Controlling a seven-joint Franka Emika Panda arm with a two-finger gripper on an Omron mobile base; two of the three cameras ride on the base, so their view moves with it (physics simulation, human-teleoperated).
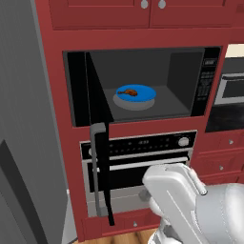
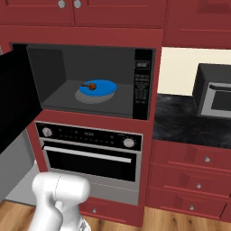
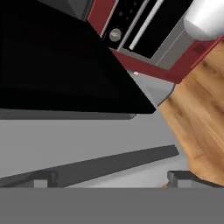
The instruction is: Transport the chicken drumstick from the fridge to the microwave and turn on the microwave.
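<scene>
The chicken drumstick (image 1: pixel 128 92) (image 2: pixel 90 85) lies on a blue plate (image 1: pixel 143 93) (image 2: pixel 103 87) inside the microwave (image 1: pixel 188 81) (image 2: pixel 143 85). The microwave's black door (image 1: pixel 99 138) (image 2: pixel 16 101) is swung wide open to the left, with its grey handle (image 1: pixel 97 167) on the free edge. The grey fridge (image 1: pixel 24 119) (image 2: pixel 16 169) stands to the left. My gripper (image 3: pixel 111 178) is open and holds nothing. In the hand view it is low beside the black door (image 3: pixel 57 57), pointing at a grey surface (image 3: pixel 87 140).
A silver-black oven (image 1: pixel 143 162) (image 2: pixel 90 158) (image 3: pixel 140 26) with knobs sits under the microwave. At right a dark counter (image 2: pixel 189 122) carries a small grey appliance (image 2: pixel 216 92), with red drawers (image 2: pixel 194 185) below. The floor (image 3: pixel 197 113) is wood.
</scene>
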